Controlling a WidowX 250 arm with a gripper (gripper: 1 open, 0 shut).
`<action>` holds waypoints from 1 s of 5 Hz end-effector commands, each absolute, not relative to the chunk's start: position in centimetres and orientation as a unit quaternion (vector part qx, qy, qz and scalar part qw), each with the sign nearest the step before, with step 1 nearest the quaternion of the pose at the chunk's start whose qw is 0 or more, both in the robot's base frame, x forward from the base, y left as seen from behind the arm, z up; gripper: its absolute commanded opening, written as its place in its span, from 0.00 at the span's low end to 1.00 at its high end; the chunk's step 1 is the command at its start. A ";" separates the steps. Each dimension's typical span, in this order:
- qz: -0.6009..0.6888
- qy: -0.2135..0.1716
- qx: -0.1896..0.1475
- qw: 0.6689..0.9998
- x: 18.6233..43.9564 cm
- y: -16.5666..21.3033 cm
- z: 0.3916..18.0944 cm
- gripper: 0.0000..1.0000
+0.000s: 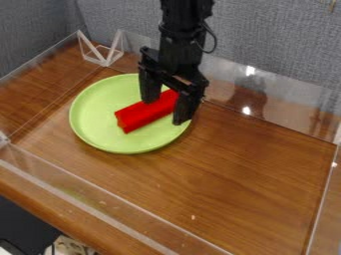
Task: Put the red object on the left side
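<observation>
The red object (138, 115) is a short red block lying on the right half of a lime-green round plate (96, 122). My black gripper (168, 98) points straight down over the block's right end. It is open, with one finger on each side of the block. Its fingertips (184, 112) hang low, near the plate's surface. I cannot tell whether the fingers touch the block.
The plate rests on a brown wooden tabletop (226, 169) enclosed by low clear plastic walls (80, 204). A small white wire stand (94, 47) sits at the back left corner. A grey fabric panel stands behind the table.
</observation>
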State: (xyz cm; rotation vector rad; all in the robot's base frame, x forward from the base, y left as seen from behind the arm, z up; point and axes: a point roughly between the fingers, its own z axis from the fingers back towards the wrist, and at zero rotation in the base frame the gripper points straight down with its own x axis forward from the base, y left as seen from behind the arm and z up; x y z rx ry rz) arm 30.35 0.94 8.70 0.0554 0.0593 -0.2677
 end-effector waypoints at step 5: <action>-0.206 0.015 0.022 0.978 30.0 3.5 10.6 1.00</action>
